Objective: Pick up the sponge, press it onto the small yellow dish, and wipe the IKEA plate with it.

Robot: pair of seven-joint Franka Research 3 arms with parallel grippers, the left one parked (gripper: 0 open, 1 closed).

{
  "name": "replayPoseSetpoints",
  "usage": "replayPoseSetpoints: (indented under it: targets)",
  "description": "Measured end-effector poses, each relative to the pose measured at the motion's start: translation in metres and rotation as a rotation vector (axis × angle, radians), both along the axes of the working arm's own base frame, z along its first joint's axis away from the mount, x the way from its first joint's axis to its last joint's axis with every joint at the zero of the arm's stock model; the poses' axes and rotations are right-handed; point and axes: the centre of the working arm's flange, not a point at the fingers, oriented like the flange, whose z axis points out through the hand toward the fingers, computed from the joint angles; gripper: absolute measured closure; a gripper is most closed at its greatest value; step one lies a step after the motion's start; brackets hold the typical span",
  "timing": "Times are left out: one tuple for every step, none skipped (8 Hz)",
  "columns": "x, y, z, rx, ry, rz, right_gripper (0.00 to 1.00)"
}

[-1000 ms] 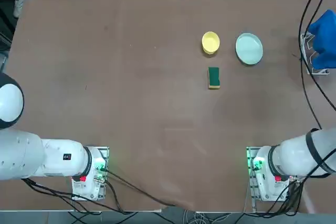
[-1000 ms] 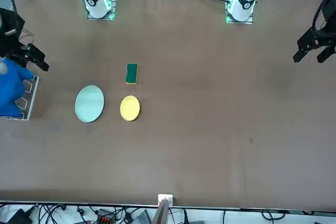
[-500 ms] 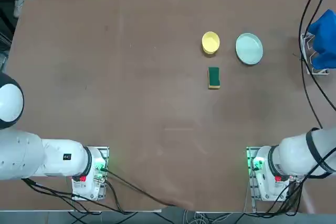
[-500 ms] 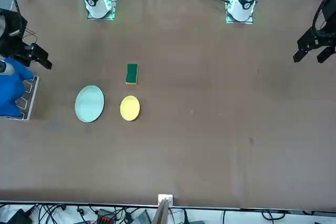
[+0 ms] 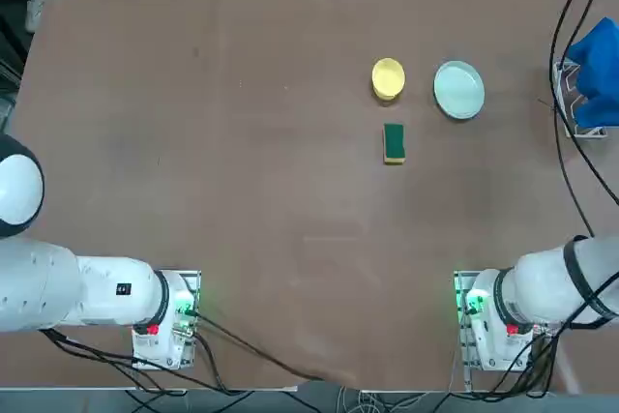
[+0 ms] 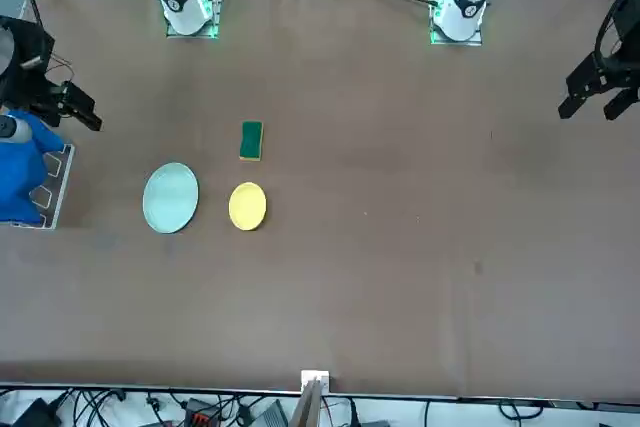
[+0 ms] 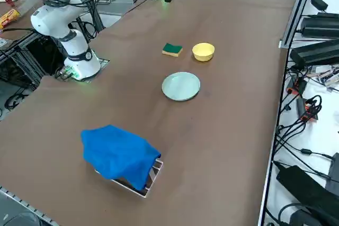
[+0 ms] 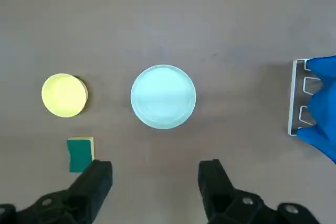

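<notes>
Well, I had the table (image 5: 290, 191) in view, its white rack (image 7: 151, 179) draped with a blue cloth (image 7: 121, 154). The mint plate (image 5: 458, 90) lay bare, the yellow dish (image 5: 388, 78) empty beside it, the sponge (image 5: 394, 143) near both. My right gripper (image 8: 155, 177) hovered, spread and unladen.

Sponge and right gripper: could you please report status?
Right gripper: jaws open, nothing held. Sponge: on table, green side up. Nothing lying on it.
</notes>
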Motion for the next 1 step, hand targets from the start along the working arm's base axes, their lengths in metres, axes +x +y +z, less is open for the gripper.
replayPoseSetpoints:
  targets:
    - [0.0001, -0.0001, -0.0004, 0.0, 0.001, 0.0, 0.0]
